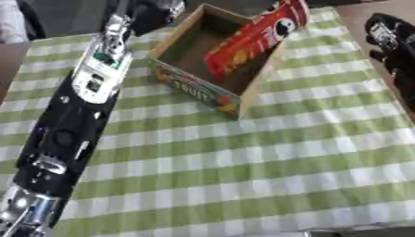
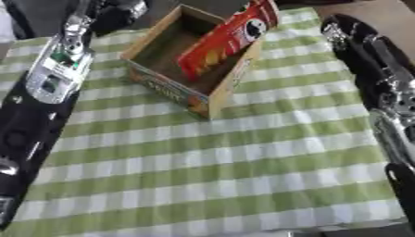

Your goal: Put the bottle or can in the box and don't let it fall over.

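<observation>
The red can (image 1: 258, 38) already leans inside the box (image 1: 194, 88), neither hand's fingers readable, so withdrawing without tipping it remains.

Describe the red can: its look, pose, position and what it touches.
The red can is a tall printed tube with a round face logo and a chip picture. Its lower end sits inside the open cardboard box; it tilts, upper part leaning over the box's right wall. Neither hand touches it.
</observation>
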Tool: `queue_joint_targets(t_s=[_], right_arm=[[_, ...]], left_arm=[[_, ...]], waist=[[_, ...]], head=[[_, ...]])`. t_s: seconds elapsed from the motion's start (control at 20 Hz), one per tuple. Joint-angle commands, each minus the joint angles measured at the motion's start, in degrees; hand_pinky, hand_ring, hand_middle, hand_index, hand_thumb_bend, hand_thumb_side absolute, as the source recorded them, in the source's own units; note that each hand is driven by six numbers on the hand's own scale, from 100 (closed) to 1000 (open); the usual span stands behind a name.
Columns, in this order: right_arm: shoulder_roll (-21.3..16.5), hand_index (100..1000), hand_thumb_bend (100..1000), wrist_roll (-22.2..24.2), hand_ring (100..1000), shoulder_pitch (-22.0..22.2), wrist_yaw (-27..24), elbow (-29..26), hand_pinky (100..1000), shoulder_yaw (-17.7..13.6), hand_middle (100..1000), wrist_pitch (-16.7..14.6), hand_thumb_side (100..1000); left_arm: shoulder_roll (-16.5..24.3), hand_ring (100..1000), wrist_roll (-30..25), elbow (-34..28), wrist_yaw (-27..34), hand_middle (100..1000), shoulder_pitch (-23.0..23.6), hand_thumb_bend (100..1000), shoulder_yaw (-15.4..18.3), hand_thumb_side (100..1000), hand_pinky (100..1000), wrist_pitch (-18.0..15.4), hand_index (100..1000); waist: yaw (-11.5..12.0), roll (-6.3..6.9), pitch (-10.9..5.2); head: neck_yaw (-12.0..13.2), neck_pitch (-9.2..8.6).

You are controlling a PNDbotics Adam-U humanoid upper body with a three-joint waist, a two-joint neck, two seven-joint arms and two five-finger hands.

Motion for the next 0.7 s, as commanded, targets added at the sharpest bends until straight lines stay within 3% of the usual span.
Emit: queue_joint_targets(t_s=[0.05, 0.35, 0.7], right_arm=[[-1.6, 956, 100, -0.4, 995, -0.2, -0.3, -0.8, 1000, -1.0, 975, -0.2, 666], [-1.9, 955, 100, -1.1, 996, 0.4, -0.4, -0.8, 1000, -1.6, 975, -0.3, 670], [-2.2, 955, 100, -1.5, 1000, 0.8, -0.4, -0.9, 1000, -1.8, 979, 0.1, 704]], left_arm=[[4.4, 676, 1.0, -8.8, 4.5, 789, 1.8, 439, 0.5, 507, 955, 0.4, 804], [11.0, 656, 2.5, -20.9, 10.8, 805, 9.5, 366, 2.2, 503, 934, 1.4, 788], [16.0, 660, 5.9, -29.3, 13.3, 814, 18.2, 276, 5.7, 539, 930, 1.7, 788]], waist=[[0.4, -0.53, -1.67], [1.9, -1.45, -2.72], [3.0, -2.36, -3.88]], head=[[-1.0, 0.78], [-2.6, 1.92], [-2.6, 2.60]])
